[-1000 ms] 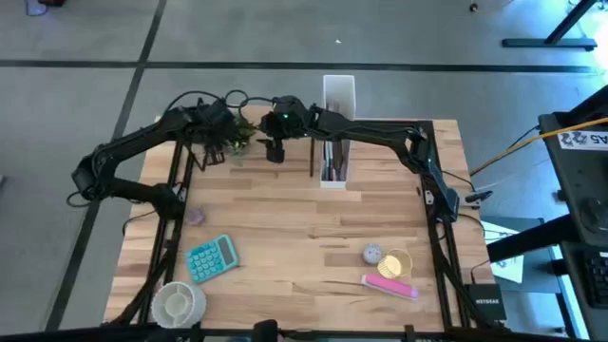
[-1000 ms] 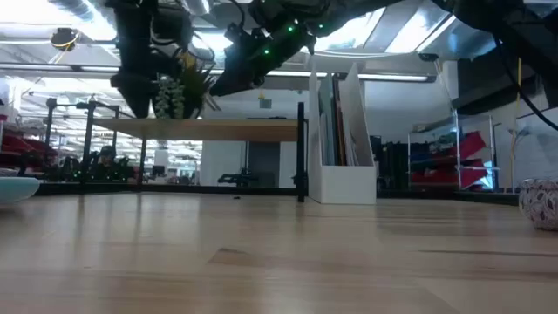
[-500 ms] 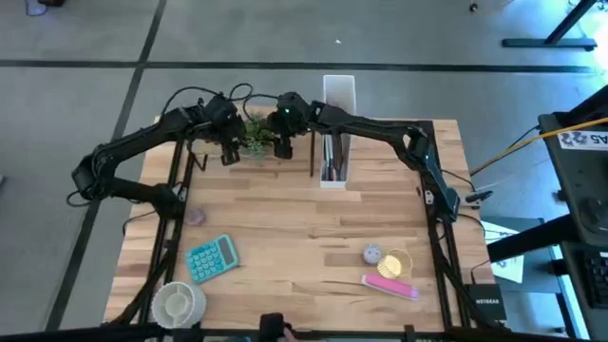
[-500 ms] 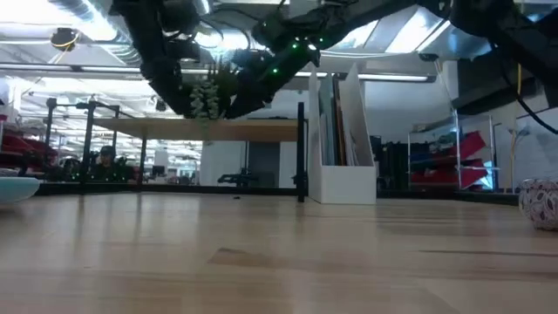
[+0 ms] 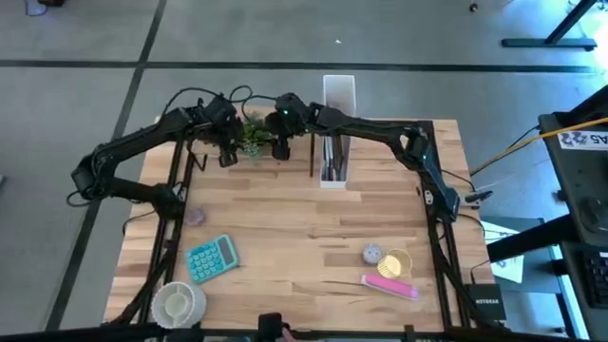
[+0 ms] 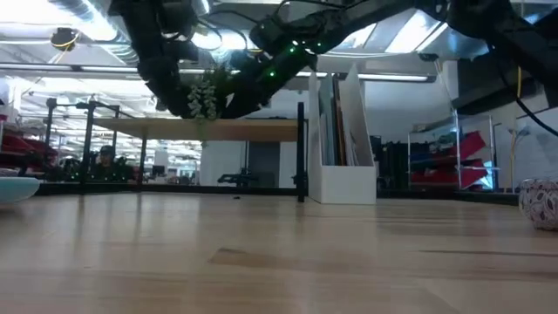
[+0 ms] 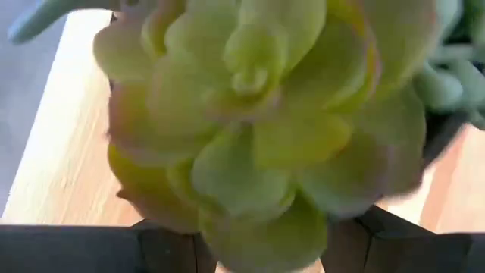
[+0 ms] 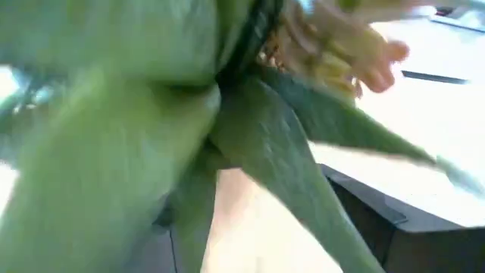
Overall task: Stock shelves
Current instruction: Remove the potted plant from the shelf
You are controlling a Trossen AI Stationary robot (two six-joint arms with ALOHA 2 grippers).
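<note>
A green artificial succulent plant [image 5: 253, 139] with trailing strands [image 6: 204, 98] hangs just above the shelves' light-wood board [image 6: 248, 130] at the table's far left. My left gripper [image 5: 228, 155] is shut on it from the plant's left. The rosette [image 7: 258, 129] fills the left wrist view. My right gripper [image 5: 282, 146] is close against the plant's right side, and leaves [image 8: 151, 114] fill its wrist view. Whether it touches the plant is not clear. My left gripper has the plant between its two fingers [image 7: 163, 249], which stand either side of the rosette's lower edge [image 7: 261, 227]. The leaves hide the place of contact. The gripper comes slanting down from the table's left. The plant is lifted clear, and its strands hang toward the shelf board.
A tall white file box [image 5: 337, 133] stands right of the shelves' black end post [image 6: 301, 153]. Nearer on the table lie a teal calculator [image 5: 211, 258], a white bowl [image 5: 176, 302], a small purple piece [image 5: 195, 217], a patterned ball [image 5: 372, 254], a yellow ring [image 5: 396, 263] and a pink item [image 5: 391, 286].
My left gripper has carried the plant toward the table's right, along above the shelf board, up to my right gripper. The plant has tipped somewhat, and its strands have swung. My right gripper has shifted a little to the right and toward the far edge.
</note>
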